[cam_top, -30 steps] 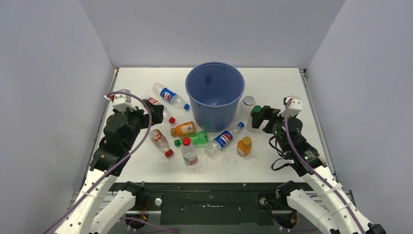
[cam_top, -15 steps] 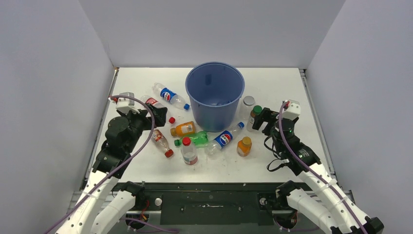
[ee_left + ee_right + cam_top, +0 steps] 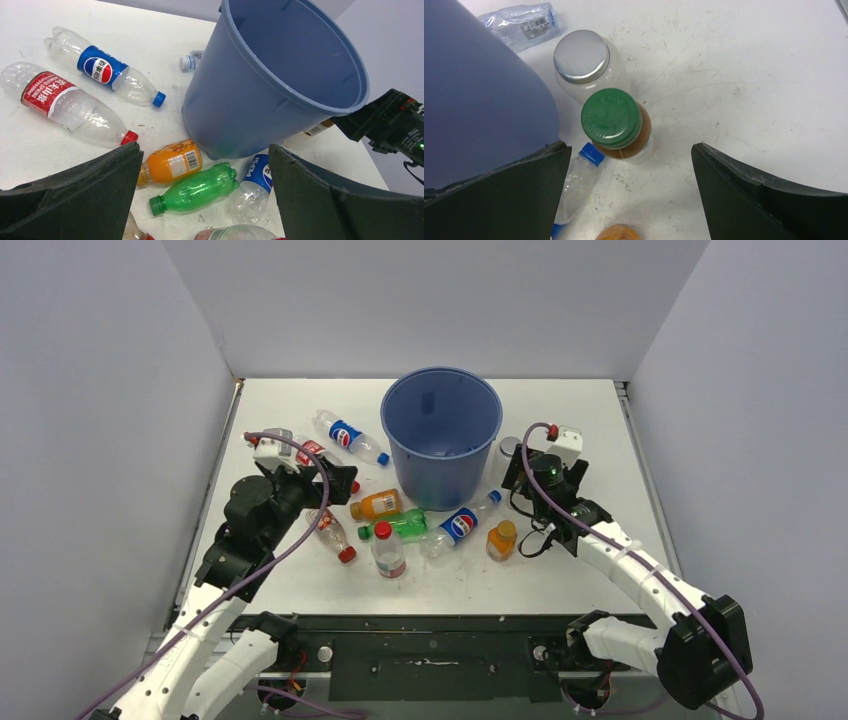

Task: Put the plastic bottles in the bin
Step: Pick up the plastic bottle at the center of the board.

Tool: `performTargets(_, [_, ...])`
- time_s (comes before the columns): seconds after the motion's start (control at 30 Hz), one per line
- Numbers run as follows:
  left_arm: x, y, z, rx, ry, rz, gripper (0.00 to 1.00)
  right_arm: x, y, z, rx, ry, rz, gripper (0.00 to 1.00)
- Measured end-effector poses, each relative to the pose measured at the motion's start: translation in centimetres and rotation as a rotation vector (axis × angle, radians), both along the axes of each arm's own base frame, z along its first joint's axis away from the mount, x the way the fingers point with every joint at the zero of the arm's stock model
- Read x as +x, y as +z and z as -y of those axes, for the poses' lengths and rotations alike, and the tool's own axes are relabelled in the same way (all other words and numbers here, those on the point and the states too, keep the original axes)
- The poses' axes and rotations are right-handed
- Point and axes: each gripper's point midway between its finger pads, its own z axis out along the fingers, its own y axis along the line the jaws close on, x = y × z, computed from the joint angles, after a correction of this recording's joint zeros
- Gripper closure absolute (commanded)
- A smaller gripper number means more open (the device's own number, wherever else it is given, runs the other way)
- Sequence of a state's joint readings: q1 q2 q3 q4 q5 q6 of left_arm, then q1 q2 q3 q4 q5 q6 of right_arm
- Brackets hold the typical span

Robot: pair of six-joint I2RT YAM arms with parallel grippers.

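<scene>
A blue bottle label (image 3: 260, 173) reads PEPSI.

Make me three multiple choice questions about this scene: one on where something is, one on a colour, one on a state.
1. Where is the green-capped bottle relative to the bin?
A. lying inside it
B. upright on the table beside it
C. held above it by the left jaws

2. What colour is the bin?
A. blue
B. red
C. white

3. How are the right jaws?
A. shut on a bottle
B. shut on nothing
C. open

Answers:
1 B: the right wrist view shows it standing next to the bin's wall.
2 A: its wall is blue in every view.
3 C: the fingers stand wide apart over the green-capped bottle.
</scene>
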State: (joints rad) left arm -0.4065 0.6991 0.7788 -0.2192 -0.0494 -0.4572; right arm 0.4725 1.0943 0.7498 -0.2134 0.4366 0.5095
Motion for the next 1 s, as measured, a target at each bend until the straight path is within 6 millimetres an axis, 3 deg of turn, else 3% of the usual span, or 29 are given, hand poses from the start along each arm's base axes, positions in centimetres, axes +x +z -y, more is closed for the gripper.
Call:
performTargets(0.13, [-0.1,0.0,0.2,0.002,-0.011,0.001,0.04,1.1,-0.2,0.6,-0.014,-0.035,0.005,0.13])
performTargets(0.33, [-0.2,0.0,0.4,0.002,-0.019,0.001,0.03,1.9,-0.3,0.6,-0.012,-0.048,0.017,0.32])
performTargets(0.53, [-0.4,0.1,0.5,0.003,-0.028,0.007,0.03,2.6,-0.7,0.2,-0.012,-0.046,0.019,0.42])
performTargets(0.77, [-0.5,0.3,0.6,0.002,-0.032,0.014,0.03,2.7,-0.9,0.1,-0.023,-0.034,0.013,0.82])
performTargets(0.8, [-0.5,0.3,0.6,0.002,-0.032,0.014,0.03,2.7,-0.9,0.1,-0.024,-0.033,0.012,0.92])
performTargets(1.0, [-0.5,0.4,0.5,0.007,-0.025,0.019,0.03,1.8,0.6,0.6,-0.029,-0.035,0.011,0.95])
